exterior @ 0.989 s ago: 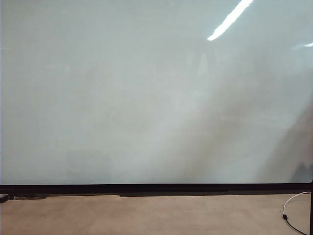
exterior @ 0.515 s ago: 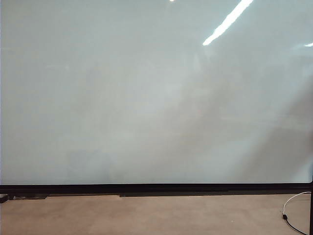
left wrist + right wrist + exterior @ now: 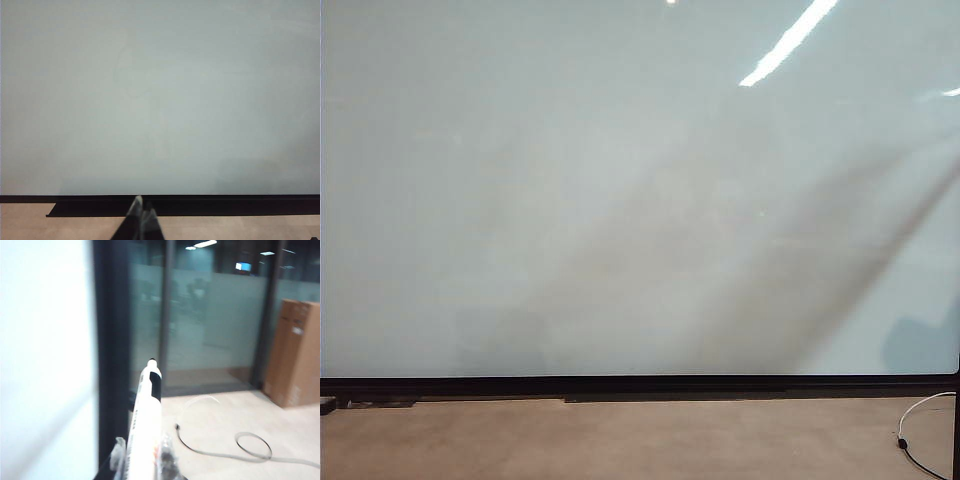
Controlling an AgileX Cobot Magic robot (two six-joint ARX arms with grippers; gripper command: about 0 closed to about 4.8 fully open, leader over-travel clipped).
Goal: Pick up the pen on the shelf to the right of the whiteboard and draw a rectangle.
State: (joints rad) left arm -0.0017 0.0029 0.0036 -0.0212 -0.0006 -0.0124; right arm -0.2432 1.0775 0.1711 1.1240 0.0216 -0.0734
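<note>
The pen [image 3: 146,425] was already in hand: the right gripper [image 3: 142,455] clamped its white barrel, black tip pointing out past the board's [image 3: 45,365] dark right edge toward a glass wall, a cardboard box [image 3: 295,350] and a cable [image 3: 225,445] on the floor. Picking up looked done; drawing had not begun, and no rectangle showed. The next move likely called for swinging the tip round to face the board and touching it squarely.

Only the right wrist view showed the pen. The exterior view gave just the bare board [image 3: 620,200], neither arm visible. The left wrist view showed the left gripper [image 3: 141,220], fingers together and empty, low before the board [image 3: 160,100].
</note>
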